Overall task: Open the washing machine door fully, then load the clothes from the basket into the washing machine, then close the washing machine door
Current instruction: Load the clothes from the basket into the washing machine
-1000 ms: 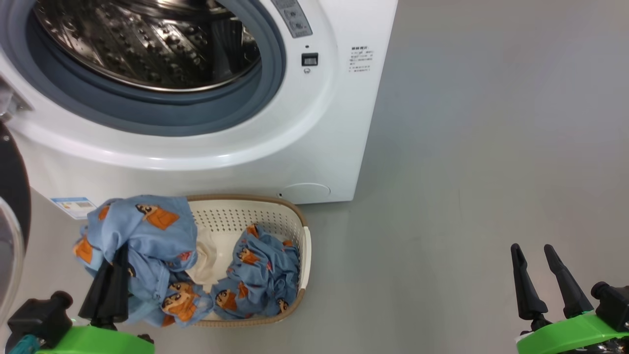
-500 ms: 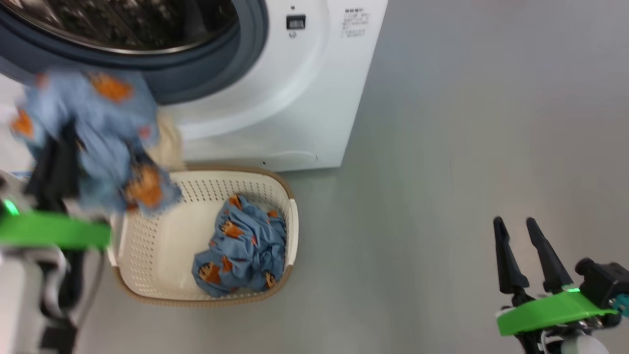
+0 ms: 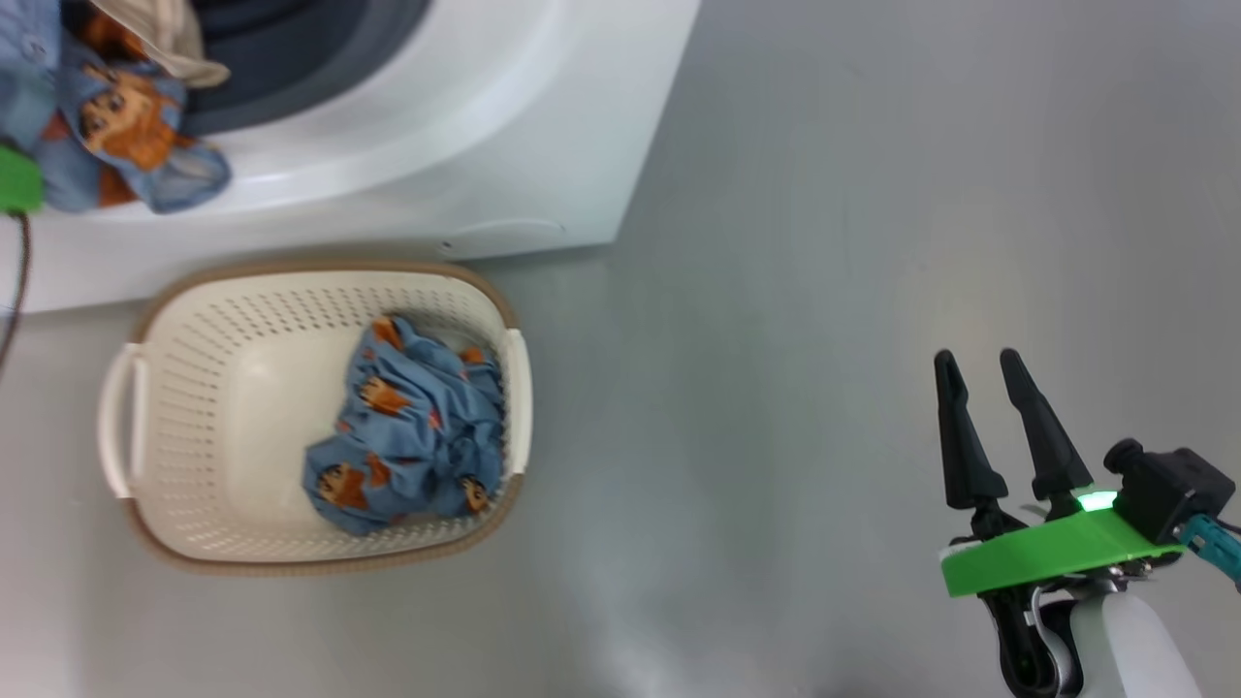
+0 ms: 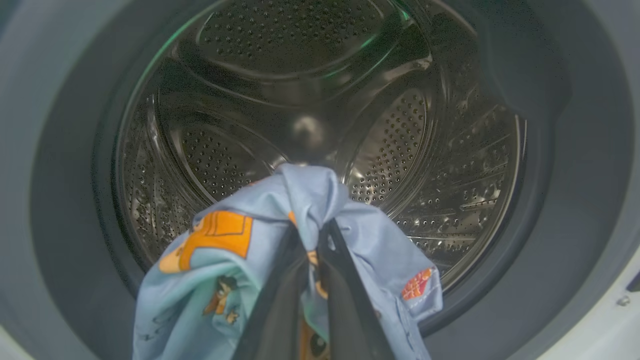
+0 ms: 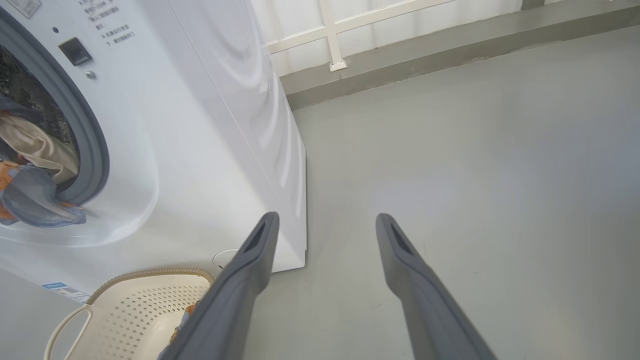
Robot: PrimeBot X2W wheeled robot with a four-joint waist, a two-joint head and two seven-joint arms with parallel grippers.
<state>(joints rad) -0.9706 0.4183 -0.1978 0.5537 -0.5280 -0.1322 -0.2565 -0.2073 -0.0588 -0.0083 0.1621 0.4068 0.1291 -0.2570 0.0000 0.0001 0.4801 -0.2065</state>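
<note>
My left gripper [image 4: 315,235] is shut on a light blue printed garment [image 4: 225,265] and holds it at the mouth of the washing machine's steel drum [image 4: 320,100]. In the head view this bundle of clothes [image 3: 107,107], with a beige piece [image 3: 160,34] in it, hangs over the grey seal of the washing machine [image 3: 465,126]. The cream basket [image 3: 194,310] stands on the floor in front of the machine, with one blue garment [image 3: 407,436] lying in it. Far to the right, my right gripper [image 3: 975,357] stands open over bare floor. The washing machine door is out of view.
Grey floor [image 3: 824,291] stretches to the right of the machine and basket. In the right wrist view a low kerb [image 5: 450,45] and a white wall with rails [image 5: 400,25] run behind the machine. My right fingers [image 5: 250,265] point past the basket's corner [image 5: 145,300].
My left gripper has lifted the blue bundle and the beige piece out of the basket up to the drum opening. The head camera has shifted. My right gripper stays open.
</note>
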